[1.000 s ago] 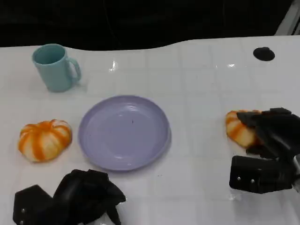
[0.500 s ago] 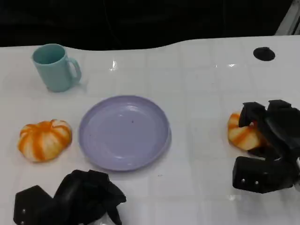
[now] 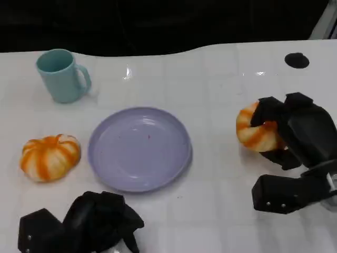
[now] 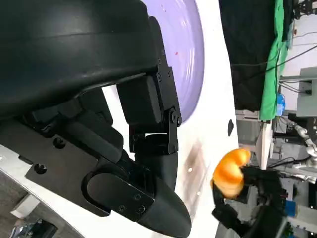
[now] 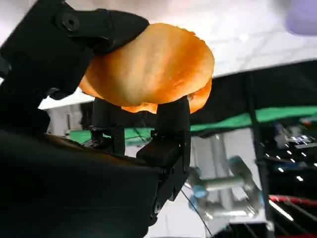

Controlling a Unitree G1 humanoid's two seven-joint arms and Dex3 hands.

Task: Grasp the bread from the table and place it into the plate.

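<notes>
Left hand [image 3: 84,226] low at the near counter edge, fingers curled in on nothing, just short of the plate's near rim. Right hand [image 3: 295,142] near the right side, fingers clamped around an orange-striped bread [image 3: 255,129], which looks lifted off the white counter [image 3: 221,79] and sits well right of the plate; the right wrist view shows fingers [image 5: 168,124] pressed on both sides of it. Lavender plate [image 3: 139,148] mid-counter. Second striped bread [image 3: 50,157] lies just left of the plate. Farther back, teal mug [image 3: 60,75] upright at left; small black disc [image 3: 296,60] far right.
</notes>
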